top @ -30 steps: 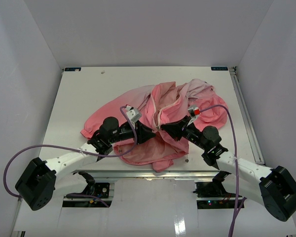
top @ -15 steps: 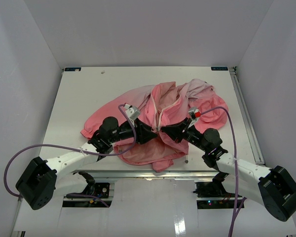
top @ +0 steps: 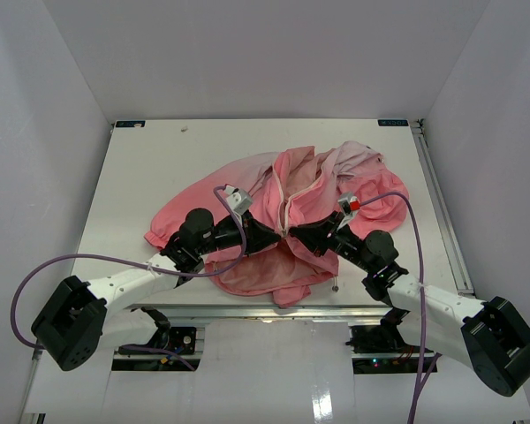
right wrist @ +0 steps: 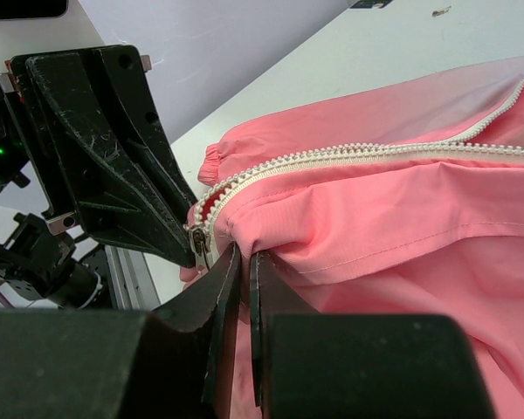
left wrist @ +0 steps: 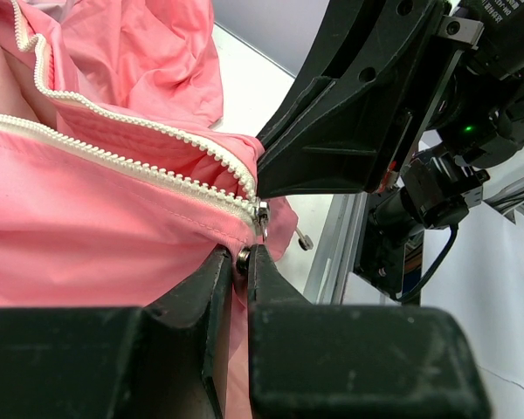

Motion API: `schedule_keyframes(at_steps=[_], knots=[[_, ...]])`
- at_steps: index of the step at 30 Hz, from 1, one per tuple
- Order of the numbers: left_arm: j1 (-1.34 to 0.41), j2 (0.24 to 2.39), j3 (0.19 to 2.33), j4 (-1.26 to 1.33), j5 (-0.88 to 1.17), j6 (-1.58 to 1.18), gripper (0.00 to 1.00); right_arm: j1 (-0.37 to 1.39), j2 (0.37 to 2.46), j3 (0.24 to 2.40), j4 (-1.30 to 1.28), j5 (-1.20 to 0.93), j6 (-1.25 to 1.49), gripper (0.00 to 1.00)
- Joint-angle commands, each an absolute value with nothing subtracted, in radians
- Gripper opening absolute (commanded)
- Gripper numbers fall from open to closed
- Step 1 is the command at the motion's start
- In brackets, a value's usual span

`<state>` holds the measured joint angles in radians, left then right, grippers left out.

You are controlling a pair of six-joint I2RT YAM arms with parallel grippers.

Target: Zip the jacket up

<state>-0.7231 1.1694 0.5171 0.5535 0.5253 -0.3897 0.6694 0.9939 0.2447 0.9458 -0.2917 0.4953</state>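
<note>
The salmon-pink jacket lies crumpled at the middle of the table, with its white zipper still parted. Both grippers meet at the zipper's lower end. My left gripper is shut on the jacket hem, pinching a small metal snap stud just under the zipper slider. Facing it, my right gripper is shut on a fold of the jacket right beside the slider. In the right wrist view the zipper teeth run off to the right.
The white table is walled in on three sides. A metal rail runs along its right edge. A small cord toggle hangs off the jacket near the front edge. Purple cables loop from both wrists.
My left gripper has slid a little right towards the right gripper and closed on the jacket hem at the zipper's end. The right gripper has kept its grip.
</note>
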Motion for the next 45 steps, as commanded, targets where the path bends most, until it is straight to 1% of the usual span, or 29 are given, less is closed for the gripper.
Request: schedule_keyframes(at_steps=[1,5,17,22,23,28,36,41,43,45], knots=[[-0.726,1.146,0.53,0.531,0.546,-0.343,0.0,0.669,0.973,0.264,0.995,-0.295,0.496,0.08],[-0.726,1.149,0.526,0.495,0.546,-0.301,0.0,0.669,0.968,0.306,0.958,-0.279,0.491,0.08],[-0.727,1.199,0.537,0.428,0.618,-0.213,0.0,0.67,1.063,0.391,0.956,-0.288,0.505,0.08],[-0.696,1.185,0.537,0.422,0.564,-0.283,0.0,0.669,1.068,0.383,0.901,-0.303,0.478,0.08],[-0.673,1.189,0.539,0.429,0.588,-0.313,0.0,0.669,1.068,0.386,0.869,-0.308,0.463,0.09],[-0.569,1.247,0.541,0.512,0.797,-0.469,0.0,0.669,1.071,0.419,0.668,-0.284,0.373,0.18],[-0.557,1.267,0.572,0.457,0.828,-0.506,0.0,0.671,1.011,0.51,0.347,-0.254,0.247,0.42],[-0.557,1.273,0.572,0.451,0.843,-0.506,0.0,0.699,0.99,0.618,0.13,-0.224,0.173,0.53],[-0.557,1.276,0.569,0.451,0.841,-0.501,0.0,0.706,0.979,0.644,0.091,-0.228,0.168,0.52],[-0.557,1.284,0.567,0.451,0.84,-0.497,0.0,0.708,0.974,0.633,0.129,-0.241,0.187,0.47]])
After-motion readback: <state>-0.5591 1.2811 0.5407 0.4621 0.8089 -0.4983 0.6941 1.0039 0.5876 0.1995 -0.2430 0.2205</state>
